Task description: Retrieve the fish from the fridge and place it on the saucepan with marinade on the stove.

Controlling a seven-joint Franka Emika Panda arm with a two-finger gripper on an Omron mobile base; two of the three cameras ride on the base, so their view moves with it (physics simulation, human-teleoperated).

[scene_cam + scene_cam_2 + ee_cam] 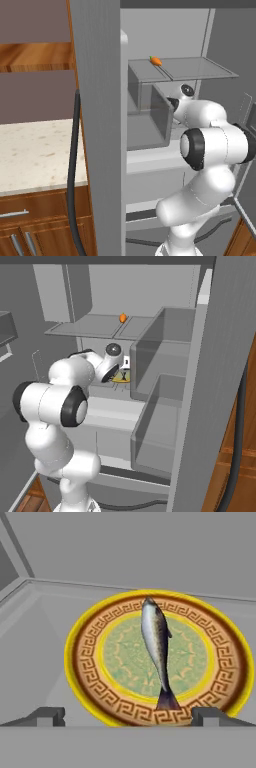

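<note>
the fridge (100, 125) stands open and my arm reaches in over a middle shelf, so getting to the fish is done. the fish (156, 649) lies untouched across the middle of a round yellow plate (85, 667) on that shelf, tail toward me. my hand (127, 716) hovers open just short of it; gripping, lifting out and carrying to the saucepan are all left, i judge.

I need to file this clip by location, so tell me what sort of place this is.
A rendered home kitchen, seen at an open tall grey steel fridge: pale grey shelves hold a small orange carrot-like item and a slim silver-grey fish on a round yellow patterned plate. A speckled stone counter tops wooden cabinets.
</note>
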